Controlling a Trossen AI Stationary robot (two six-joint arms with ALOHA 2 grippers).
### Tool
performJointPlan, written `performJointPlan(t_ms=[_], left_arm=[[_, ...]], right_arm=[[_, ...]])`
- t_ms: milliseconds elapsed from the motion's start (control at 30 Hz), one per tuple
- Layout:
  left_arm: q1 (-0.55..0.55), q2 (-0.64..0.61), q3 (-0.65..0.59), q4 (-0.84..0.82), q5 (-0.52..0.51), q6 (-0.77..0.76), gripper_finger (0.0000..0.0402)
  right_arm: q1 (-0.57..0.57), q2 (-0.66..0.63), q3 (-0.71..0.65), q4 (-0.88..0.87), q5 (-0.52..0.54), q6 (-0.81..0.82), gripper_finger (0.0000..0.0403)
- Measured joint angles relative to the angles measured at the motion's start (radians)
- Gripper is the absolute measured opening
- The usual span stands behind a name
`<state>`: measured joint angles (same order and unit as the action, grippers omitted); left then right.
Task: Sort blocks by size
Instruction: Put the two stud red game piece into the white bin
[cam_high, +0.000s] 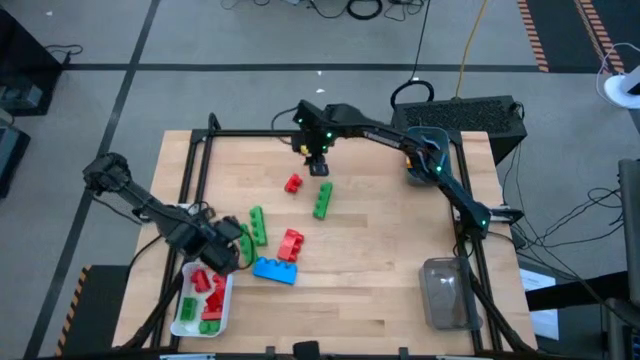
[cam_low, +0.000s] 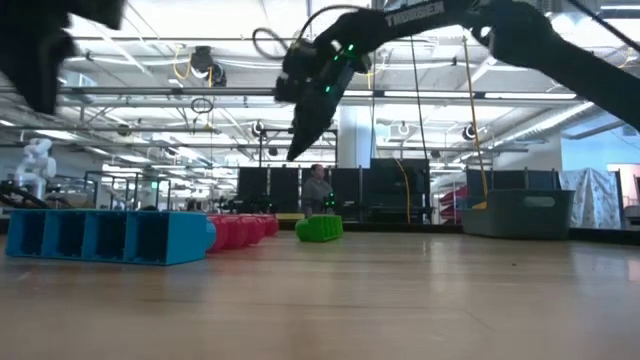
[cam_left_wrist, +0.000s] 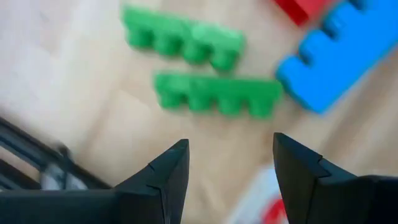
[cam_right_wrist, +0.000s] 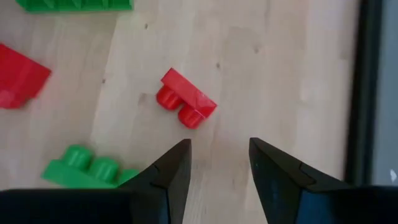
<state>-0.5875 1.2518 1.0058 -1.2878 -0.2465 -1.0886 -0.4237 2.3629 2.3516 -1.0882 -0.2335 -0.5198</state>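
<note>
Blue block (cam_low: 105, 236) nearest, both grippers (cam_high: 318, 165) (cam_high: 222, 250) parted and empty, red two-stud block (cam_right_wrist: 185, 99) near right

Right gripper (cam_high: 318, 167) hangs near the small red block (cam_high: 292, 184); left gripper (cam_high: 226, 250) beside the white bin (cam_high: 226, 296)

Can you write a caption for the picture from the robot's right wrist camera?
Right gripper, open and empty, hovers above a small red block on the wooden table.

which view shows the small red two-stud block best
The right wrist view: the small red block lies unblocked beyond the open right gripper. The high view shows it tiny; in the low and left wrist views I cannot pick it out.
</note>
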Motion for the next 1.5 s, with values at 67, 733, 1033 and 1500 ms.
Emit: performJointPlan(t_ms=[67, 733, 1033, 1500], left_arm=[[0.046, 0.000, 0.000, 0.010, -0.056, 0.059, 0.0181], [0.499, 0.001, 0.000, 0.477, -0.185, 0.739, 0.0181], [0.669, 0.076, 0.000, 0.633, -0.078, 0.868, 0.0181], [0.859, 0.343, 0.000, 0.855, 0.040, 0.945, 0.0181]], right_arm=[[-0.007, -0.033, 0.000, -0.035, 0.008, 0.019, 0.0148], [0.010, -0.551, -0.706, 0.164, 0.207, 0.227, 0.0105], [0.102, -0.838, -1.146, 0.443, 0.208, 0.425, 0.0104], [0.306, -0.944, -1.393, 0.568, 0.295, 0.691, 0.0104]])
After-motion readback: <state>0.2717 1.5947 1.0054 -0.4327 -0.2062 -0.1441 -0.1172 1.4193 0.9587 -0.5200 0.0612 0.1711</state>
